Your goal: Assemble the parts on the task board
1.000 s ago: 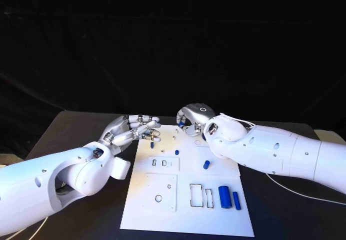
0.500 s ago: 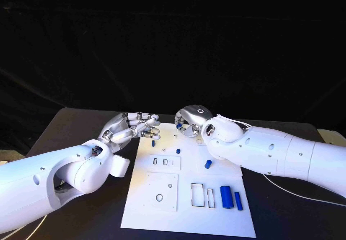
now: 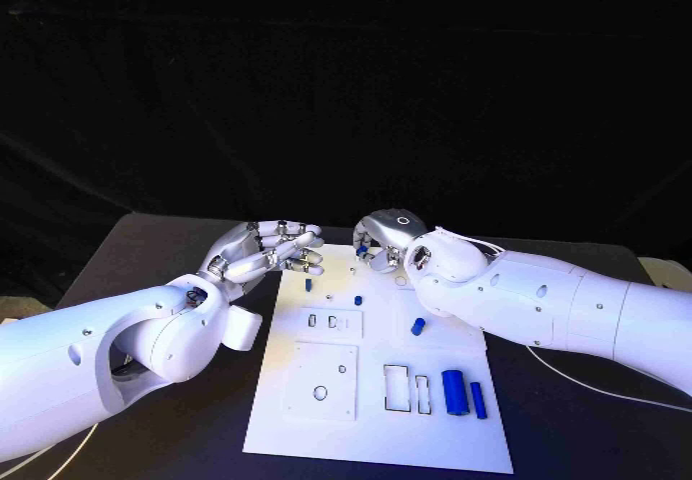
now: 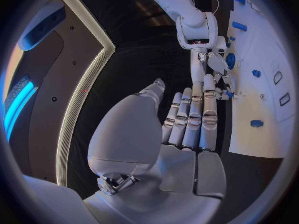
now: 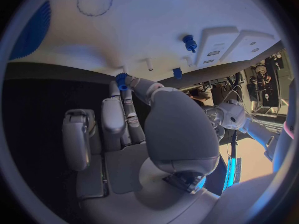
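The white task board (image 3: 378, 435) lies in the middle of the black table. My right hand (image 3: 381, 240) hovers over the board's far edge and pinches a small blue gear (image 5: 121, 79) between thumb and fingertip. My left hand (image 3: 271, 251) is at the board's far left corner, fingers (image 4: 201, 109) held together and thumb apart, holding nothing. A short blue peg (image 3: 309, 285) lies just under the left fingertips. Another peg (image 3: 356, 298) stands near the board's middle, and a blue piece (image 3: 417, 326) lies to its right. A thick blue cylinder (image 3: 451, 392) and a thin blue bar (image 3: 476, 400) lie at the near right.
The board has rectangular slots (image 3: 402, 388) beside the cylinder and raised square plates with holes (image 3: 323, 375) at its near left. The two hands are close together above the far edge. Black table (image 3: 159, 250) shows on both sides of the board.
Both hands stay at the board's far edge. My left hand has hardly moved. The view itself has shifted a bit.
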